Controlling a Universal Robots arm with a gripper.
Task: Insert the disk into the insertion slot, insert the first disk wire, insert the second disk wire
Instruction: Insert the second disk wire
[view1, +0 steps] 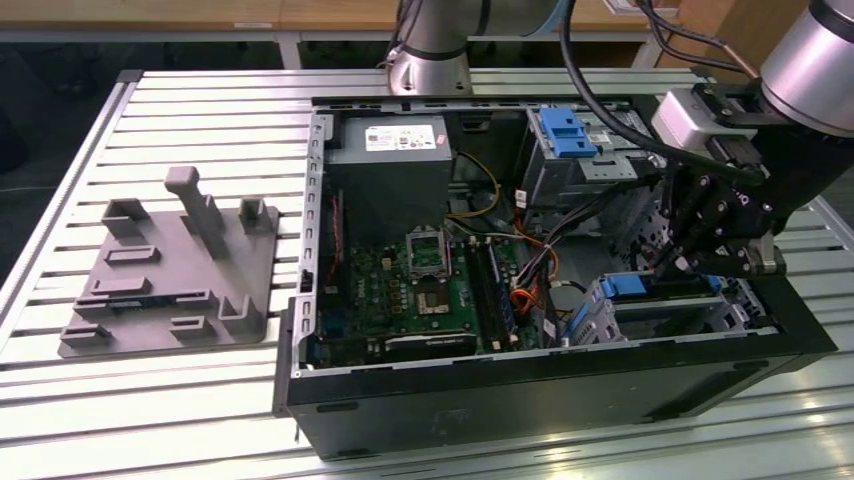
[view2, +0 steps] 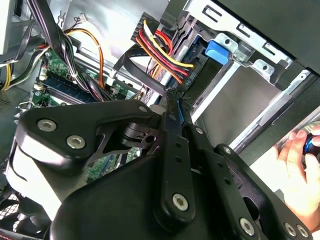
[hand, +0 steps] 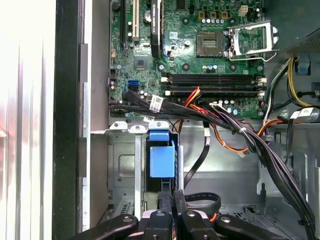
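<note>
Gripper (hand: 170, 197), black fingers pinched together on what looks like a thin black wire connector, hovers just behind the bright blue-framed disk (hand: 162, 159) already seated in the perforated silver slot cage (hand: 122, 172), so squaring up before pushing looks wise.

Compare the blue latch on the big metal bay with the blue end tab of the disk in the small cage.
The blue latch looks larger, the disk's blue tab smaller. The latch sits on the big bay, apart from the gripper; the tab sits in the small cage, close beside the gripper. Both are bright blue plastic.
</note>
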